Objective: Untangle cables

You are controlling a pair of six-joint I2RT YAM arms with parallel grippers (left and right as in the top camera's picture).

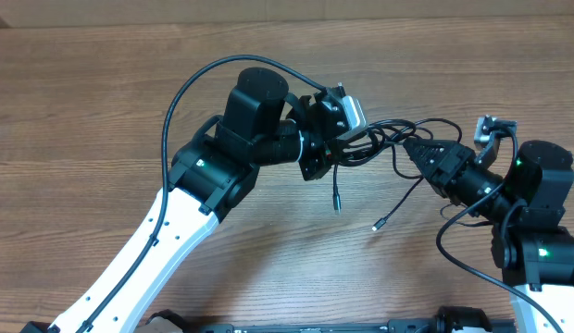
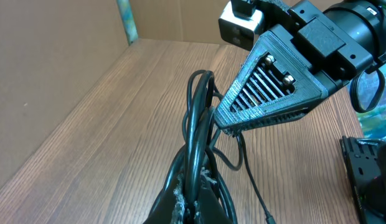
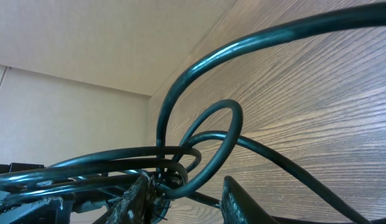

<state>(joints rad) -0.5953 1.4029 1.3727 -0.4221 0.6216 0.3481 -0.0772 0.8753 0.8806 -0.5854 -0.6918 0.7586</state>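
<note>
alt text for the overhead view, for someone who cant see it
A tangle of thin black cables sits between two robot grippers over a wooden table: the left gripper is shut on it, and the right gripper noses in from the opposite side. Two plug ends trail loose below.

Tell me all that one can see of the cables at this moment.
The cables are thin, black, glossy cords, looped into one tangle held above the wooden table. The left gripper is clamped on the bundle. The right gripper has its fingers apart on either side of a loop. Two loose ends with small plugs trail below the tangle; whether they touch the table is unclear.
</note>
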